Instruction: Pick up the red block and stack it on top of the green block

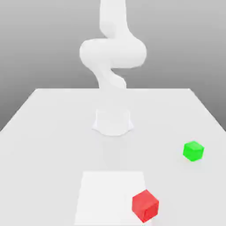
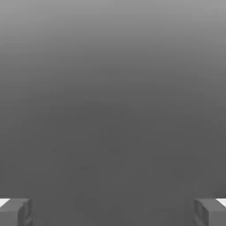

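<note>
1. Nearest in the exterior view sits the red block (image 1: 145, 205), a small cube on the white table (image 1: 39, 145), right of centre. It is turned so one vertical edge faces the viewer.
2. The red block rests at the right-hand edge of a brighter square patch (image 1: 108, 194) on the table surface; its left part, more than half of it, overlaps that patch, and the rest lies on the plain table.
3. Farther back and more to the exterior view's right stands the green block (image 1: 193, 150), a cube that looks slightly smaller, also turned corner-on. It is well apart from the red block, with bare table between them.
4. Neither block touches the arm or anything else; both sit flat on the table.
5. Beyond the blocks, at the table's middle, the white round base (image 1: 113, 122) of the Panda arm (image 1: 112, 53) stands on the surface. The arm rises from it, bends into a thick elbow high above the table, and runs out of the picture's top.
6. In the hand view, the gripper (image 2: 113, 212) shows two grey fingertips (image 2: 15, 212) at opposite edges of the picture, spread wide apart with nothing between them.
7. Past the fingertips there is a plain grey background, darker near them and lighter farther off.
</note>
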